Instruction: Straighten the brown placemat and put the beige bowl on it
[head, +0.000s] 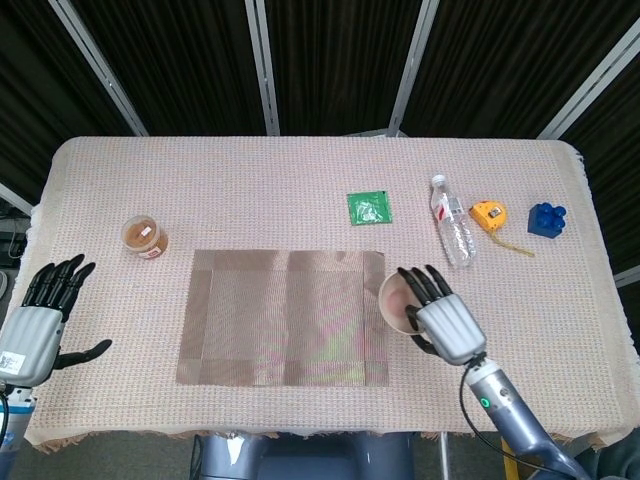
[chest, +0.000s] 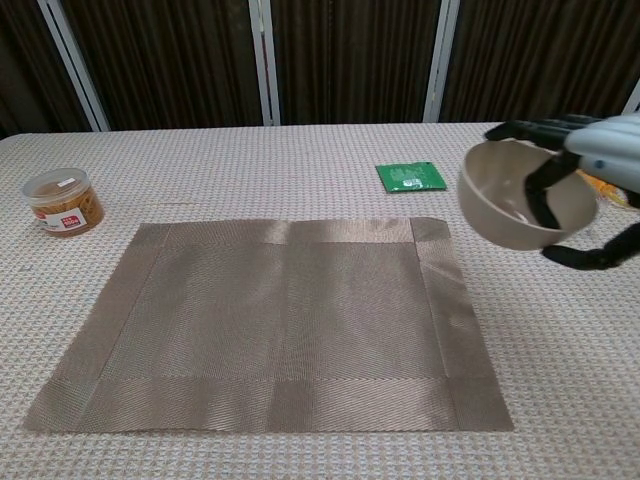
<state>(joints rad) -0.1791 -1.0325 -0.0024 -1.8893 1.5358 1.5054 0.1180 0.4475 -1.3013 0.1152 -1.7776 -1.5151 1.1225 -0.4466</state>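
Note:
The brown placemat (head: 284, 317) (chest: 272, 321) lies flat and square on the table's near middle. My right hand (head: 440, 320) (chest: 590, 190) holds the beige bowl (head: 399, 300) (chest: 520, 195) in the air just beyond the mat's right edge, fingers hooked inside its rim and the bowl tilted. At the table's near left edge my left hand (head: 40, 315) hovers with its fingers spread, holding nothing; the chest view does not show it.
A small jar with brown contents (head: 146, 236) (chest: 62, 201) stands left of the mat. Behind the mat lies a green packet (head: 369, 208) (chest: 411, 176). A water bottle (head: 453, 222), a yellow tape measure (head: 489, 215) and a blue block (head: 547, 219) sit at the back right.

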